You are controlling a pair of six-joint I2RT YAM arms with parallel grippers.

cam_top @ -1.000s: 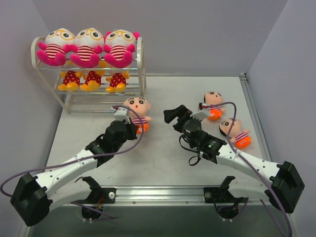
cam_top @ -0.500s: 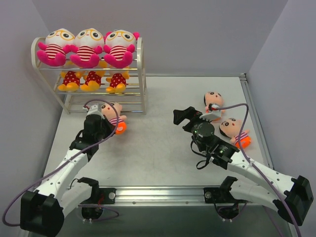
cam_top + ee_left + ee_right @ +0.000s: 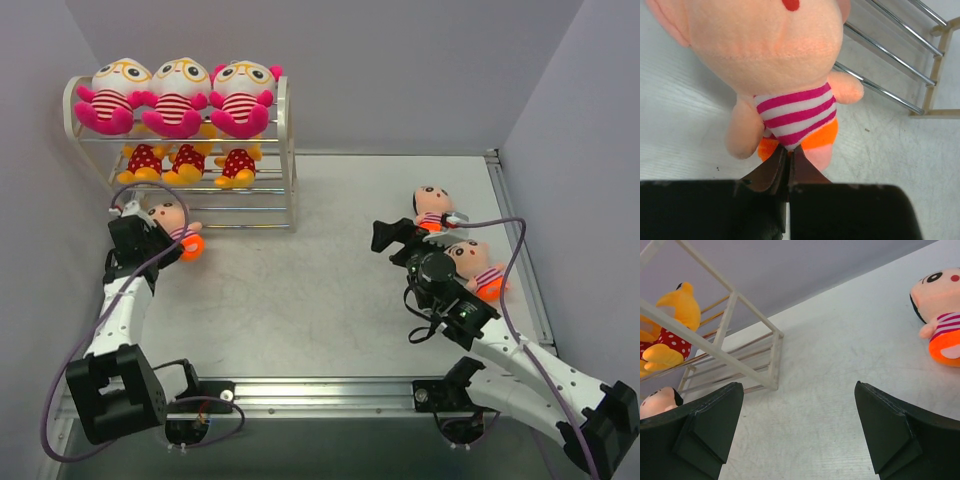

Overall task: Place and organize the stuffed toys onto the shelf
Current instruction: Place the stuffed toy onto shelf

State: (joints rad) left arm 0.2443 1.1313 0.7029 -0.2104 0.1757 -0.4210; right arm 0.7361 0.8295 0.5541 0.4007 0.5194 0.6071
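Note:
The cream-white shelf (image 3: 285,150) stands at the back left, with three pink stuffed toys (image 3: 180,95) on its top tier and three yellow ones (image 3: 188,160) on the middle tier. My left gripper (image 3: 172,240) is shut on the pants of a peach-faced, black-haired toy (image 3: 166,216), held just in front of the shelf's bottom tier near its left end. In the left wrist view the left gripper (image 3: 787,150) pinches that toy (image 3: 790,60) before the shelf rods (image 3: 890,55). Two more peach-faced toys (image 3: 432,208) (image 3: 475,265) lie at the right. My right gripper (image 3: 388,235) (image 3: 797,385) is open and holds nothing, left of them.
Grey walls close in the table on the left, back and right. A metal rail (image 3: 320,382) runs along the near edge between the arm bases. In the right wrist view, the shelf's corner post (image 3: 775,360) and one peach-faced toy (image 3: 940,305) show ahead.
My left arm has swung left with the peach-faced toy, from the table's middle to the front of the shelf's left end. The right arm has drawn back to the right, its gripper still open.

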